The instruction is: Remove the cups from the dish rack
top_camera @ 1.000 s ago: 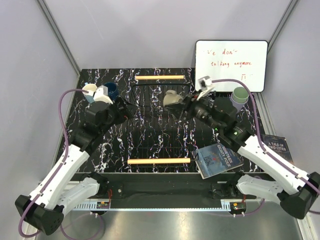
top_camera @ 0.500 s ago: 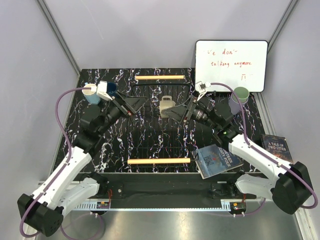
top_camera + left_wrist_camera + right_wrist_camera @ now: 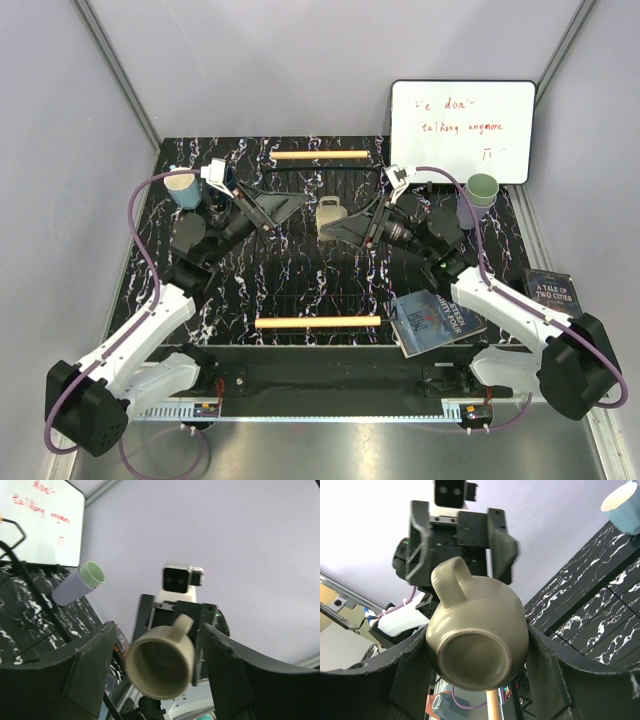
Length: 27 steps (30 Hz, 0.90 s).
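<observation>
My right gripper [image 3: 338, 228] is shut on the beige handled mug [image 3: 330, 214] and holds it on its side above the black wire dish rack [image 3: 300, 270]. In the right wrist view the mug [image 3: 477, 640] fills the gap between both fingers, base toward the camera. My left gripper [image 3: 292, 204] is open, and its tips point at the mug's mouth [image 3: 160, 662] from the left, just short of it. The light blue mug [image 3: 183, 188] stands at the back left. The pale green tumbler [image 3: 482, 187] sits nested in the lavender tumbler [image 3: 67, 589] at the back right. The navy mug is hidden.
The rack has wooden bar handles at the far end [image 3: 320, 155] and the near end [image 3: 318, 321]. A whiteboard [image 3: 462, 130] leans at the back right. One book [image 3: 435, 318] lies at the rack's near right corner and another [image 3: 550, 290] further right.
My right gripper has carried the beige mug leftward toward the rack's middle. My left gripper has swung from the cups at the back left toward the mug.
</observation>
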Each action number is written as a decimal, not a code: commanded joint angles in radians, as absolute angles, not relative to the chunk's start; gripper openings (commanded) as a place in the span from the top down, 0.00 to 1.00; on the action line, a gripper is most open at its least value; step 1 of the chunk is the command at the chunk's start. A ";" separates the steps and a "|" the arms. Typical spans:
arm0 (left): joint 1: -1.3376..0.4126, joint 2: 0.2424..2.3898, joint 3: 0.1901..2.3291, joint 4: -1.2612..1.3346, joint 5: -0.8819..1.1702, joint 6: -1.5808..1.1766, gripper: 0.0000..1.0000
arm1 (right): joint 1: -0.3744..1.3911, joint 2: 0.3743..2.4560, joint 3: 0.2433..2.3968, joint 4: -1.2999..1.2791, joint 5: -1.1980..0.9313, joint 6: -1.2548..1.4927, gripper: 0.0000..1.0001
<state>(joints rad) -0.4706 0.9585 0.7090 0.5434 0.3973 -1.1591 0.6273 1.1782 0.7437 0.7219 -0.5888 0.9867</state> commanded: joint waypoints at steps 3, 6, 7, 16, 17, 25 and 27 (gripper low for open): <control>-0.521 0.940 0.755 0.641 0.428 -1.169 0.31 | 0.627 1.196 0.752 0.831 -0.606 1.002 1.00; -0.558 0.948 0.752 0.640 0.414 -1.163 0.31 | 0.629 1.212 0.758 0.842 -0.607 1.006 1.00; -0.578 0.951 0.750 0.640 0.410 -1.160 0.31 | 0.629 1.216 0.762 0.845 -0.607 1.006 1.00; -0.669 0.992 0.752 0.661 0.390 -1.149 0.32 | 0.629 1.217 0.758 0.850 -0.607 0.999 1.00; -0.672 0.994 0.755 0.657 0.388 -1.144 0.32 | 0.629 1.209 0.758 0.832 -0.601 0.991 1.00; -0.673 0.881 0.802 0.379 0.215 -0.958 0.18 | 0.629 1.053 0.775 0.602 -0.511 0.844 1.00; -0.673 0.853 0.819 0.324 0.181 -0.931 0.16 | 0.627 1.029 0.788 0.557 -0.488 0.806 1.00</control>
<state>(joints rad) -0.6647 0.9188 0.7490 0.4549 0.2611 -1.0412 0.6281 1.1240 0.7391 0.6167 -0.5728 0.9150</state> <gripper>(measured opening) 0.816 0.702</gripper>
